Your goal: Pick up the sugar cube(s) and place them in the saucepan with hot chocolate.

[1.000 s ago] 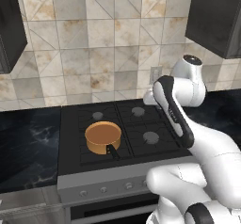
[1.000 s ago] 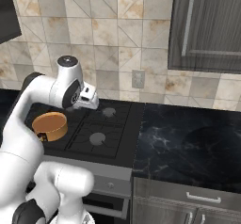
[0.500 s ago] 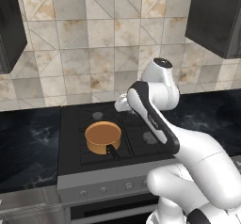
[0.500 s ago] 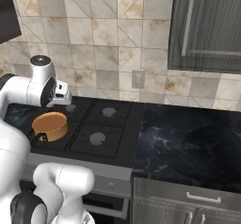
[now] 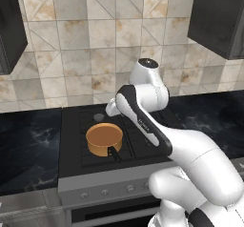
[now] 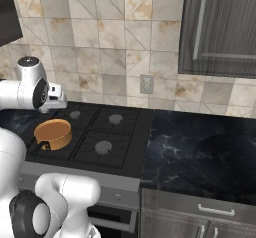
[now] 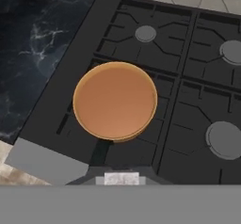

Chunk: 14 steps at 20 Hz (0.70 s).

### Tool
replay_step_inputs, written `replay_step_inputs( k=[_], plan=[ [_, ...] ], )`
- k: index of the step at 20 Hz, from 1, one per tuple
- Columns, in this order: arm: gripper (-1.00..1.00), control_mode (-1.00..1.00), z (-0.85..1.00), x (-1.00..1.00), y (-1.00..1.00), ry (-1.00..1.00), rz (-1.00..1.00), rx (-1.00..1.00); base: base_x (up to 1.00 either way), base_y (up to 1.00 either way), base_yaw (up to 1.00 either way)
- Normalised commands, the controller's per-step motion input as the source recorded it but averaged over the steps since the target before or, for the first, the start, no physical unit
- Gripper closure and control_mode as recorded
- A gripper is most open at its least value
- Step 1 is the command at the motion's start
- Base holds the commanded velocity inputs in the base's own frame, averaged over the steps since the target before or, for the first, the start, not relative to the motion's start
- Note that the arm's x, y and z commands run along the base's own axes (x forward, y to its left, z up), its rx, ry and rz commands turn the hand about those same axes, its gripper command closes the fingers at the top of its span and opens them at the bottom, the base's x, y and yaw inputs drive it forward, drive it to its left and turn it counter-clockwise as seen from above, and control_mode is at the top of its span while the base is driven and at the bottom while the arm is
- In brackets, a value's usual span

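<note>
A simulated kitchen with a black gas stove (image 5: 76,126) set into a dark marbled counter (image 6: 200,147), backed by a wall of beige and grey stone tiles (image 5: 86,54), with dark cabinets (image 6: 220,27) mounted above. The saucepan (image 5: 104,139), a small round copper-orange pan with a smooth brown inside, sits on the front left burner grate of the stove. Its short black stick handle (image 5: 114,153) points toward the front edge of the stove. In the right base view the saucepan (image 6: 52,133) appears at the near left of the cooktop, with three grey round burner caps (image 6: 102,146) on the other burners. The white robot arm (image 5: 157,130) reaches up and over the stove, and its hand end (image 5: 113,108) hangs above the front left of the cooktop, above the saucepan. The hand view looks straight down on the saucepan (image 7: 115,100), which lies close to the middle of that view, its brown surface plain and unbroken. The gripper's fingers are hidden, but its jaws are closed nearly all the way. A small pale block (image 7: 121,178) sits at the bottom edge of the hand view, where the finger tips would rise; whether it is a sugar cube held in the jaws cannot be told.
</note>
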Motion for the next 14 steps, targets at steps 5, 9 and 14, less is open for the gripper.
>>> replay_step_inputs(
  k=[5, 9, 14],
  plan=[
    [1.00, -1.00, -0.17, 0.01, 0.00, 0.00, 0.00, -0.11, 0.00, 0.00, 0.00],
    [1.00, -1.00, -0.14, 0.00, 0.08, 0.00, 0.00, -0.03, 0.00, 0.00, 0.00],
    [1.00, -1.00, -0.13, 0.00, 0.07, 0.00, 0.00, -0.02, 0.00, 0.00, 0.00]
  ],
)
